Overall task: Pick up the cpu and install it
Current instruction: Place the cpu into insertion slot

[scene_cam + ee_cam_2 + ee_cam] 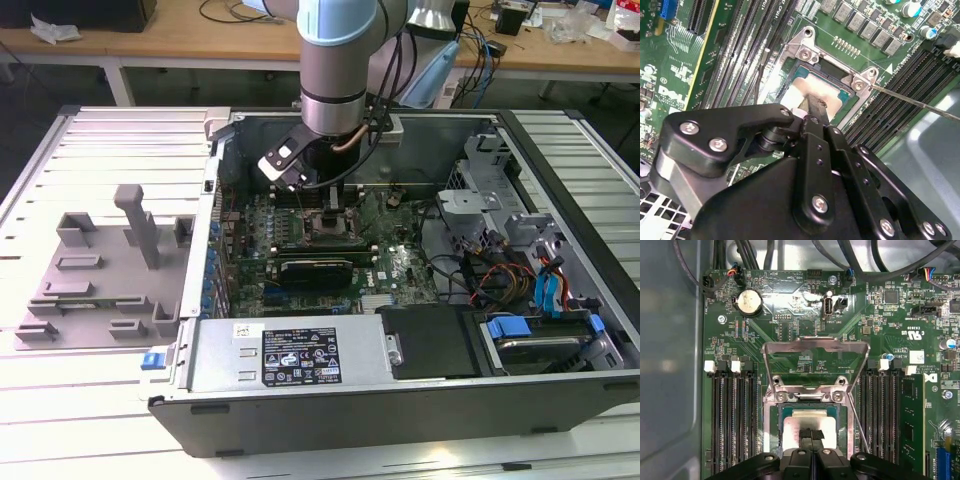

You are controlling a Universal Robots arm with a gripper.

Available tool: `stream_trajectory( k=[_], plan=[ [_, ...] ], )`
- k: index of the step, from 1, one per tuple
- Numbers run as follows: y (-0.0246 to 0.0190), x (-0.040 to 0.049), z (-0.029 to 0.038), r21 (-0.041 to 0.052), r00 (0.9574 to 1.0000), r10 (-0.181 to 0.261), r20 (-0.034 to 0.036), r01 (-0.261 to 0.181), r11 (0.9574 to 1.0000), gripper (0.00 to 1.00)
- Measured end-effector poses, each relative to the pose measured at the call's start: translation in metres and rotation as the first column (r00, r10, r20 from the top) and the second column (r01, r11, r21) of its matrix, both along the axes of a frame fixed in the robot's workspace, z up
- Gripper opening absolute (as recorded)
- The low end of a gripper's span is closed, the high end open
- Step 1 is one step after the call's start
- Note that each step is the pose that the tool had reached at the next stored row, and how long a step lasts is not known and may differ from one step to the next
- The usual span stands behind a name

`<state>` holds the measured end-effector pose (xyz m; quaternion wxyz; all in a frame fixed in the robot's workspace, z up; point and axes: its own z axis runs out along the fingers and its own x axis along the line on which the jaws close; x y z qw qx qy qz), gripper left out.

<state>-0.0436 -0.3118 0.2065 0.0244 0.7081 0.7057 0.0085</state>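
Black metal claw (811,436) closed, both fingers pressed together without a gap, tips at the middle of the small flat square cpu (792,426) with silvery-grey top, seemingly touching it. Cpu lying flat inside the square metal socket frame (774,435). Silver metal load plate (815,346) folded open just beside the socket. Around these, green motherboard (400,265) with long black memory slots (732,420). Open grey computer case (400,415) across the exterior view's centre. Grey plastic fixture blocks (100,270) at the exterior view's left, well apart.

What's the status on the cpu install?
Gripper down at the socket frame, fingers shut, tips on the cpu. Cpu lying flat inside the frame. Load plate raised, clear of the cpu.
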Motion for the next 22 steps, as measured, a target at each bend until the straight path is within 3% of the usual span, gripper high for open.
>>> stream_trajectory(
  k=[5,13,18,22],
  plan=[
    [0.0000,0.0000,-0.0032,0.0066,1.0000,-0.005,-0.0002,0.005,1.0000,0.11],
    [0.0002,-0.0001,-0.0039,0.0066,0.9996,-0.027,-0.0005,0.027,0.9996,0.11],
    [0.0004,0.0001,0.0083,0.0073,0.9996,-0.027,0.0001,0.027,0.9996,0.11],
    [0.0004,0.0001,0.0289,0.0074,0.9996,-0.027,0.0001,0.027,0.9996,0.11]
  ],
)
